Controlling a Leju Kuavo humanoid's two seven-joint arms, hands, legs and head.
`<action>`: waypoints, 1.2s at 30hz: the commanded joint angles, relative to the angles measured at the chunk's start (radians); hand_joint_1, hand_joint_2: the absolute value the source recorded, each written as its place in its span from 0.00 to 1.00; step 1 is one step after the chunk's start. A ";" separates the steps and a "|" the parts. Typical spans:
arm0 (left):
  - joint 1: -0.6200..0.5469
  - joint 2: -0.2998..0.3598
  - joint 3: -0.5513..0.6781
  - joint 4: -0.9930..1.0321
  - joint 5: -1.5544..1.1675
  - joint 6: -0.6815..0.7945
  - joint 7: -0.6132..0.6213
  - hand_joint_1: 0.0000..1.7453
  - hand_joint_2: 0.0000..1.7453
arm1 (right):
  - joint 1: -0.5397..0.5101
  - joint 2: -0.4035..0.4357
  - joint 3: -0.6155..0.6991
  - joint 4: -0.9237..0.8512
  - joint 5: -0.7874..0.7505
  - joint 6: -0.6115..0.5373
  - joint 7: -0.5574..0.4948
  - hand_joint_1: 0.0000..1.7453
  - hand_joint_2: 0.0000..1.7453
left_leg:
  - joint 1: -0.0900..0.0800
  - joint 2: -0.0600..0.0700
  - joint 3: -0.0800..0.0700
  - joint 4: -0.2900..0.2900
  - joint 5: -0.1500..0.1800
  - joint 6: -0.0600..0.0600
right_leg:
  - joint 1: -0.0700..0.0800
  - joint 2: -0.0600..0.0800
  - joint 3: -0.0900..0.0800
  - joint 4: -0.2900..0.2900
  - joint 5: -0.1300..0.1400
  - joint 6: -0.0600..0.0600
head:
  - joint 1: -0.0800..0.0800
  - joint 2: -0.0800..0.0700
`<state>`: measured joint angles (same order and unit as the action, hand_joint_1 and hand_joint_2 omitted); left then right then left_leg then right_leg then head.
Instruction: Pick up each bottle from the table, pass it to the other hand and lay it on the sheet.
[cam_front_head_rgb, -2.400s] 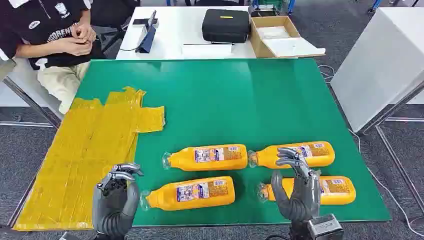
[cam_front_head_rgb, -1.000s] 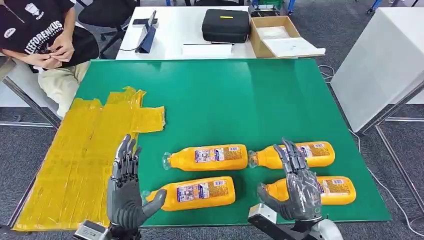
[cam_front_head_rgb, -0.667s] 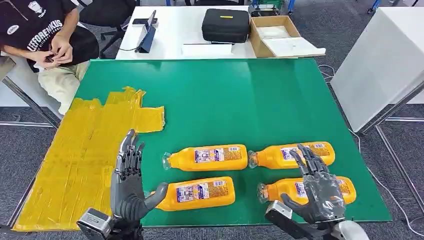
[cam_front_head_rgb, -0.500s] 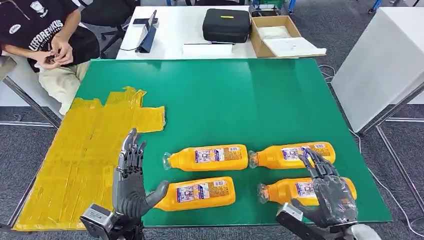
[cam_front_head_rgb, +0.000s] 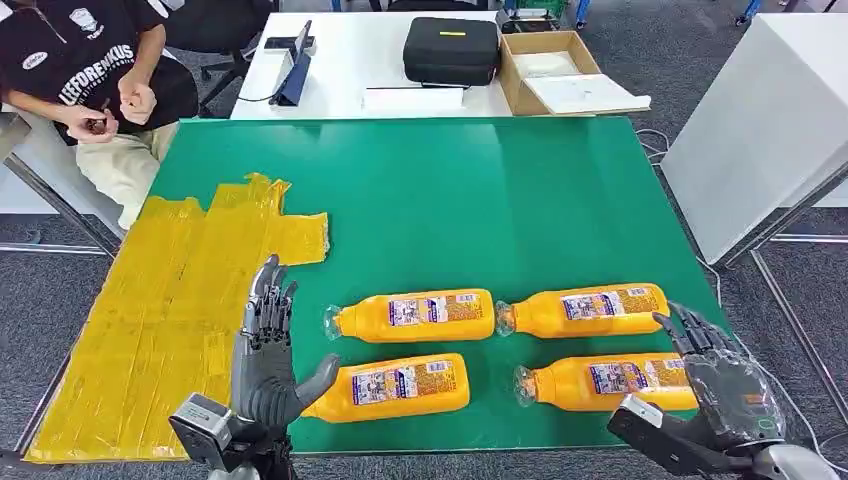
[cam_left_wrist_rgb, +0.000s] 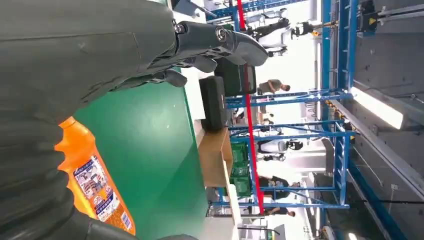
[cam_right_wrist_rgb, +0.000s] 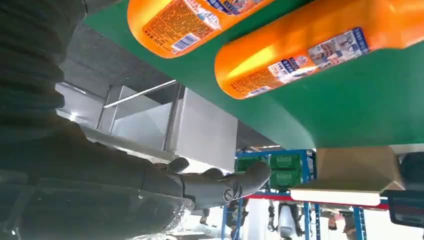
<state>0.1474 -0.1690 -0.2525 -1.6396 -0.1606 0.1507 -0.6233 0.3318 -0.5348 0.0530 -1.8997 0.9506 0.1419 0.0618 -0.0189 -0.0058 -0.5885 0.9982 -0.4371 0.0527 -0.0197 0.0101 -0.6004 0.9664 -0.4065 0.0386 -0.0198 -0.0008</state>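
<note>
Four orange bottles lie on their sides on the green table (cam_front_head_rgb: 450, 200), in two rows of two, caps pointing toward the robot's left. The far-left bottle (cam_front_head_rgb: 415, 314) and far-right bottle (cam_front_head_rgb: 585, 309) lie nearly end to end; the near-left bottle (cam_front_head_rgb: 385, 385) and near-right bottle (cam_front_head_rgb: 600, 382) lie in front of them. Each carries a white, blue and orange label with a barcode panel; the print is too small to read.

The left hand (cam_front_head_rgb: 265, 365) stands upright with its fingers straight and spread, holding nothing, its thumb just beside the cap end of the near-left bottle. The right hand (cam_front_head_rgb: 722, 385) is also spread and holds nothing, hovering at the table's right edge beside the base of the near-right bottle.

The yellow sheet (cam_front_head_rgb: 170, 310), crinkled, covers the table's left side with no bottle on it.

Beyond the green surface, a white table (cam_front_head_rgb: 350, 50) carries a black case (cam_front_head_rgb: 452, 48), an open cardboard box (cam_front_head_rgb: 555, 72) and a tablet on a stand (cam_front_head_rgb: 295, 65). A seated person (cam_front_head_rgb: 95, 90) is at the far left corner; the shirt's lettering cannot be read with certainty.
</note>
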 joint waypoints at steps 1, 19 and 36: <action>-0.027 0.021 -0.001 0.068 0.002 0.010 -0.002 0.00 1.00 | -0.016 0.012 -0.001 0.095 0.008 0.017 -0.001 0.00 1.00 | 0.001 -0.001 0.005 -0.002 -0.001 -0.004 | 0.001 -0.002 0.006 -0.003 -0.001 -0.002 | 0.000 0.000; -0.053 0.026 0.006 0.114 0.025 0.009 -0.005 0.00 1.00 | -0.184 -0.045 0.129 0.398 -0.031 0.052 -0.028 0.00 1.00 | 0.001 0.001 0.005 -0.002 0.000 -0.003 | 0.001 0.000 0.006 -0.003 0.000 -0.002 | 0.000 0.000; -0.073 0.031 0.014 0.141 0.041 0.012 -0.014 0.00 1.00 | -0.192 -0.071 0.216 0.416 -0.056 0.059 -0.030 0.00 1.00 | 0.001 0.000 0.004 -0.002 0.000 -0.003 | 0.001 -0.001 0.006 -0.002 0.000 -0.002 | 0.000 0.000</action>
<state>0.1121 -0.1633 -0.2457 -1.5717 -0.1266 0.1622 -0.6336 0.1671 -0.6020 0.1682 -1.5397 0.9117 0.1911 0.0309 -0.0191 -0.0062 -0.5888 0.9983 -0.4367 0.0534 -0.0198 0.0097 -0.5997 0.9664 -0.4064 0.0388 -0.0195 -0.0007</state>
